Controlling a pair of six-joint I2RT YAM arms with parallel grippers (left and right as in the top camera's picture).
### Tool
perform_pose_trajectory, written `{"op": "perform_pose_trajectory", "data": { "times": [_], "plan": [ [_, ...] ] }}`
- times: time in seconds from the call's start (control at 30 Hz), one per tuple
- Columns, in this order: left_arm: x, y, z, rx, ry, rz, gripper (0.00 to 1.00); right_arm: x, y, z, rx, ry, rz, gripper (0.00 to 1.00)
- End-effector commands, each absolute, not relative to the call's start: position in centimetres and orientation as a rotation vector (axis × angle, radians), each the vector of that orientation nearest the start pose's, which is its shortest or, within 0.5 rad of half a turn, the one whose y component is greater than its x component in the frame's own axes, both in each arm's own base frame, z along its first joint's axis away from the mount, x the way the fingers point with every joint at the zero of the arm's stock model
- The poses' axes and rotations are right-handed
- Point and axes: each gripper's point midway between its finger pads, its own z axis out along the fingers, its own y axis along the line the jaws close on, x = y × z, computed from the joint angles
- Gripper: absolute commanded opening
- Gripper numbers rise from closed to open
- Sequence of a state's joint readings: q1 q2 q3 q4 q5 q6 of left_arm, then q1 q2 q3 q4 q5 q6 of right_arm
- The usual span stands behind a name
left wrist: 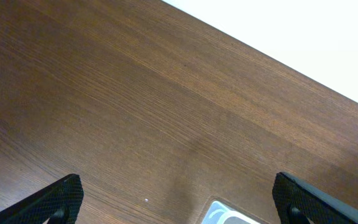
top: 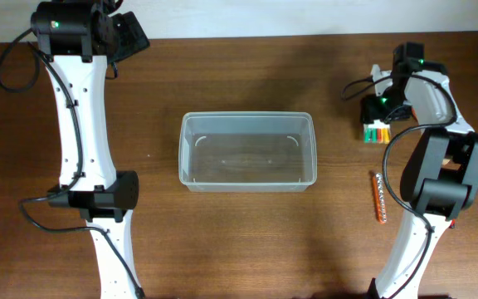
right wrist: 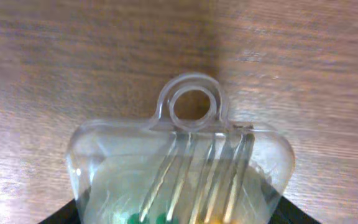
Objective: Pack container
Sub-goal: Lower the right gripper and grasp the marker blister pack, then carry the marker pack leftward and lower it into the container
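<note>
The container (top: 247,151) is a clear plastic tub in the middle of the table, and it holds nothing. One corner shows in the left wrist view (left wrist: 224,215). A clear pack of small tools (top: 376,131) with green, yellow and orange handles lies at the right. In the right wrist view the pack (right wrist: 179,155) shows its hang loop and metal shafts. My right gripper (top: 382,108) (right wrist: 176,214) is closed on the pack, with a finger on each side. My left gripper (top: 127,37) (left wrist: 176,199) is open and empty, above bare wood at the far left.
An orange stick-shaped tool (top: 378,198) lies on the table in front of the pack, next to the right arm's base. The left arm stretches along the left side of the table. The table's far edge (left wrist: 272,56) meets a white wall.
</note>
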State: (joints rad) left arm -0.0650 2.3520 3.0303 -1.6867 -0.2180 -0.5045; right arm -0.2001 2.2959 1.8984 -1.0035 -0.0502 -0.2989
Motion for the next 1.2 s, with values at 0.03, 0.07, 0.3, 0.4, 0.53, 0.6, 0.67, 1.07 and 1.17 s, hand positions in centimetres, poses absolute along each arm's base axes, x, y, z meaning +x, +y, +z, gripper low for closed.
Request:
{"op": "perform_pose_trajectory", "data": {
  "times": [0.03,0.07,0.3,0.4,0.53,0.6,0.67,1.07,1.17],
  "plan": [
    [48.5,0.8,31.1,-0.624,2.431,0.061,0.99,48.7,-9.0,4.0,-0.148,2.941,0.016,0.59],
    [48.5,0.8,31.1,-0.624,2.431,0.061,0.99,48.7,-9.0,4.3,-0.148,2.942,0.017,0.57],
    [48.5,0.8,31.1,-0.624,2.431,0.061,0.99,48.9,-8.4,7.9,-0.168,2.942,0.019,0.57],
    [48.5,0.8,31.1,-0.624,2.431,0.061,0.99,49.1,-7.3,10.3,-0.207,2.925,0.018,0.57],
    [48.5,0.8,31.1,-0.624,2.431,0.061,0.99,48.8,-4.4,13.6,-0.382,2.900,0.040,0.57],
    [48.5,0.8,31.1,-0.624,2.431,0.060,0.99,48.6,-2.7,15.0,-0.454,2.880,0.053,0.57],
    [48.5,0.8,31.1,-0.624,2.431,0.061,0.99,48.1,-0.3,16.4,-0.546,2.850,0.108,0.57],
    [48.5,0.8,31.1,-0.624,2.431,0.061,0.99,41.4,13.9,22.1,-1.056,2.707,0.370,0.57],
    [48.5,0.8,31.1,-0.624,2.431,0.061,0.99,40.1,17.0,22.4,-1.165,2.666,0.372,0.58]
  ]
}}
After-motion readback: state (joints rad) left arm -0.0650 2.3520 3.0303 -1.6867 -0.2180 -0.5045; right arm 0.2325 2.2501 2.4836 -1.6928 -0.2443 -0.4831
